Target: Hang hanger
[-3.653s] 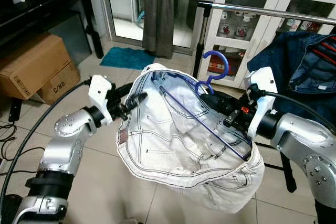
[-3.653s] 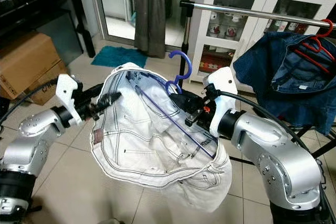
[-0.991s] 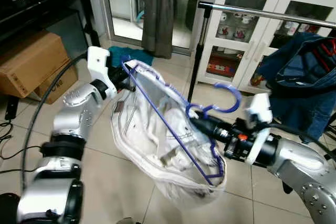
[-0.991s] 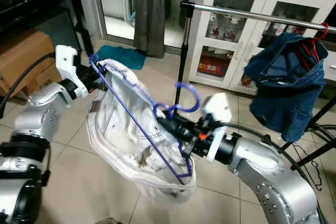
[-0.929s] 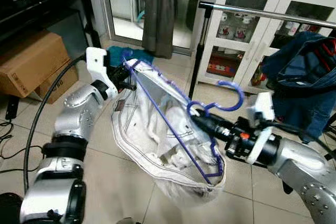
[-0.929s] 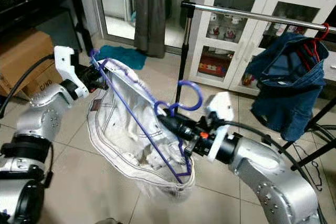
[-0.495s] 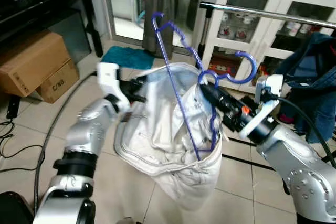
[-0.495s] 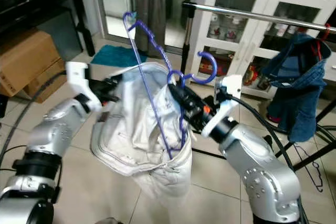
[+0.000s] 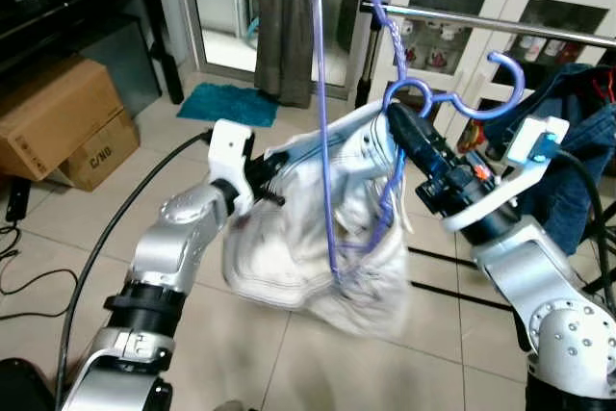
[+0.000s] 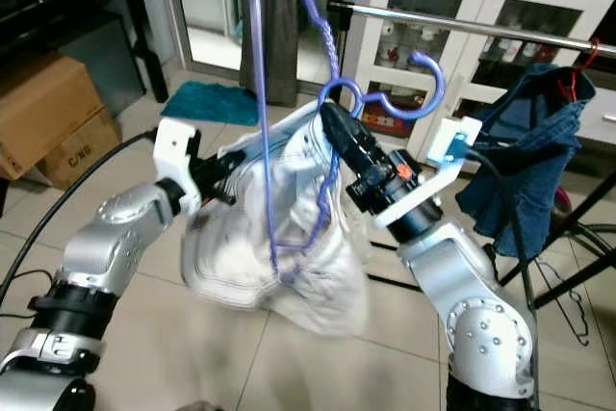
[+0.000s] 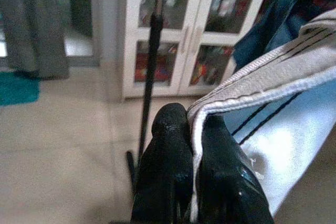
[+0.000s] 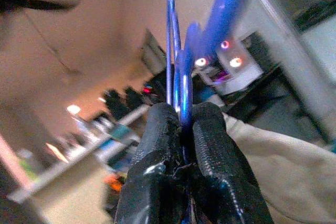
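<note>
The right gripper is clenched on the neck of the thin blue wire hanger, just below its curled hook, which sits near the silver metal clothes rail but apart from it. The hanger's frame rises above that gripper, tilted steeply. The white stitched denim garment sags from it, and the left gripper pinches the garment's seamed edge.
</note>
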Available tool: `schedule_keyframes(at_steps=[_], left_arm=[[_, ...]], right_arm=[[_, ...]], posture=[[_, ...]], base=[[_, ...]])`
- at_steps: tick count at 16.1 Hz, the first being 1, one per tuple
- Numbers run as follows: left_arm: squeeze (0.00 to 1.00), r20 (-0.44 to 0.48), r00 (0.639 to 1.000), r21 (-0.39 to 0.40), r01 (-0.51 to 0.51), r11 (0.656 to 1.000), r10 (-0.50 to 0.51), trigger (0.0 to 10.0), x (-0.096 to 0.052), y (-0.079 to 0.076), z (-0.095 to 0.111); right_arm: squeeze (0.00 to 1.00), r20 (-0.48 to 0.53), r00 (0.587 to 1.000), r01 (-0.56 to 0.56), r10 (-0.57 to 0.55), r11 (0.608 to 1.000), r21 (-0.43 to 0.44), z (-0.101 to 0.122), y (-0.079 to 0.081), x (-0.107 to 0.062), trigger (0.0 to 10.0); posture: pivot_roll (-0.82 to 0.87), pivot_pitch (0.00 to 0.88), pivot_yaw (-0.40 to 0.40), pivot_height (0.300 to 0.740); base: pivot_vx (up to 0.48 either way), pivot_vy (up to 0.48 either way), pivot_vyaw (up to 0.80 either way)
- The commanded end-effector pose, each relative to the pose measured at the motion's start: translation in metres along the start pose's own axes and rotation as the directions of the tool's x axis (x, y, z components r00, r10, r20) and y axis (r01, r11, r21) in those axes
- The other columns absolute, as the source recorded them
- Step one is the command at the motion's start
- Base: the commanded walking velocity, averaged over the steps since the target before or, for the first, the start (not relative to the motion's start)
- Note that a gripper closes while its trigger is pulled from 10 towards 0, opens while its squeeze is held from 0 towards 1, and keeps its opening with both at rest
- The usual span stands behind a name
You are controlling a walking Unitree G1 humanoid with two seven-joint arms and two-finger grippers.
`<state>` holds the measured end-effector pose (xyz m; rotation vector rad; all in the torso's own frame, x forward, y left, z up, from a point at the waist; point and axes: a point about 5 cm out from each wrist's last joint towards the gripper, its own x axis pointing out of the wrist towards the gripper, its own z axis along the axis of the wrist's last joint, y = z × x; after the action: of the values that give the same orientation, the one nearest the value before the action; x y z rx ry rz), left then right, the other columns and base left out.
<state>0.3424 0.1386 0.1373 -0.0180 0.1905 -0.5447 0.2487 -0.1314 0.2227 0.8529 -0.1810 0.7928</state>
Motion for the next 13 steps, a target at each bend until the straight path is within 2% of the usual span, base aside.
schedule_keyframes(at_steps=[1, 3, 4, 5, 6, 9, 10, 11, 13], left_arm=[[0.00, -0.193, 0.977, 0.042, -0.086, 0.995, 0.092, 0.0, -0.014, 0.015, -0.043], [0.00, -0.245, 0.969, 0.073, -0.016, 0.997, 0.034, 0.0, -0.018, 0.004, -0.057], [0.00, -0.305, 0.952, 0.088, 0.068, 0.994, -0.038, 0.0, -0.023, -0.011, -0.073], [0.00, -0.319, 0.946, 0.094, 0.085, 0.992, -0.051, 0.0, -0.024, -0.013, -0.076], [0.00, -0.309, 0.950, 0.111, 0.083, 0.990, -0.045, 0.0, -0.025, -0.014, -0.079], [0.00, -0.193, 0.981, 0.097, 0.031, 0.995, -0.012, 0.0, -0.024, -0.011, -0.064], [0.00, -0.162, 0.987, 0.091, 0.007, 0.996, 0.008, 0.0, -0.026, -0.007, -0.059], [0.00, -0.105, 0.994, 0.056, -0.032, 0.998, 0.038, 0.0, -0.030, -0.004, -0.050], [0.00, -0.077, 0.996, 0.048, -0.046, 0.998, 0.050, 0.0, -0.033, -0.005, -0.045]], right_arm=[[0.00, 0.212, 0.973, -0.092, 0.087, 0.996, 0.014, 0.034, 0.016, 0.000, 0.0], [0.00, 0.292, 0.956, -0.058, 0.041, 0.997, 0.049, 0.044, 0.010, 0.001, 0.0], [0.00, 0.351, 0.936, 0.000, -0.026, 0.997, 0.073, 0.057, 0.001, 0.000, 0.0], [0.00, 0.357, 0.933, 0.019, -0.042, 0.998, 0.067, 0.058, -0.001, -0.001, 0.0], [0.00, 0.330, 0.942, 0.050, -0.061, 0.998, 0.042, 0.061, -0.004, -0.002, 0.0], [0.00, 0.189, 0.975, 0.131, -0.116, 0.989, -0.072, 0.052, -0.008, -0.003, 0.0], [0.00, 0.092, 0.977, 0.208, -0.193, 0.959, -0.194, 0.043, -0.016, -0.005, 0.0], [0.00, -0.086, 0.918, 0.312, -0.387, 0.839, -0.445, 0.020, -0.039, -0.018, 0.0], [0.00, -0.129, 0.874, 0.344, -0.468, 0.784, -0.516, 0.010, -0.049, -0.028, 0.0]], posture=[[-0.07, 0.000, -0.005, 0.740], [-0.07, 0.000, -0.006, 0.740], [-0.07, 0.000, -0.008, 0.740], [-0.07, 0.000, -0.007, 0.740], [-0.07, 0.000, -0.007, 0.740], [-0.07, 0.000, -0.014, 0.740], [-0.07, 0.000, -0.014, 0.740], [-0.08, 0.000, -0.011, 0.740], [-0.08, 0.000, -0.008, 0.740]], base=[[0.000, 0.000, 0.00], [0.000, 0.000, 0.00], [0.000, 0.000, 0.00], [0.000, 0.000, 0.00], [0.000, 0.000, 0.00], [0.000, 0.000, 0.00], [0.000, 0.000, 0.00], [0.000, 0.000, 0.00], [0.000, 0.000, 0.00]])
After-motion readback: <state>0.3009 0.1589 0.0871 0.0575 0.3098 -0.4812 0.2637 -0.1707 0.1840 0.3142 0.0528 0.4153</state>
